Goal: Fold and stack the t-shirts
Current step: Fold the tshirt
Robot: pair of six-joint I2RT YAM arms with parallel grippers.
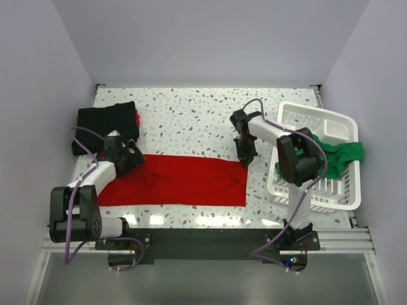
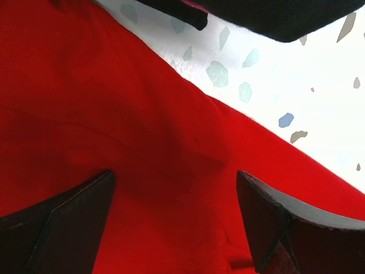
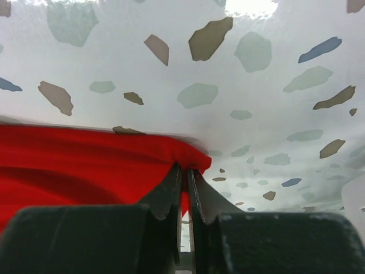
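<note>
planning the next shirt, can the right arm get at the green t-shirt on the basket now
Probably not yet: the right pincer is shut on a corner of the red t-shirt. The green t-shirt drapes uncovered over the basket rim.

The red t-shirt (image 1: 184,184) lies flat on the near part of the speckled table (image 1: 191,114). It is folded into a long band running left to right, wrinkled near its left end and at its far right corner. The black t-shirt (image 1: 107,127) sits as a folded pile at the far left, near the red one's left end. The green t-shirt (image 1: 343,154) lies crumpled, draped over the right rim of the white basket (image 1: 318,111).
</note>
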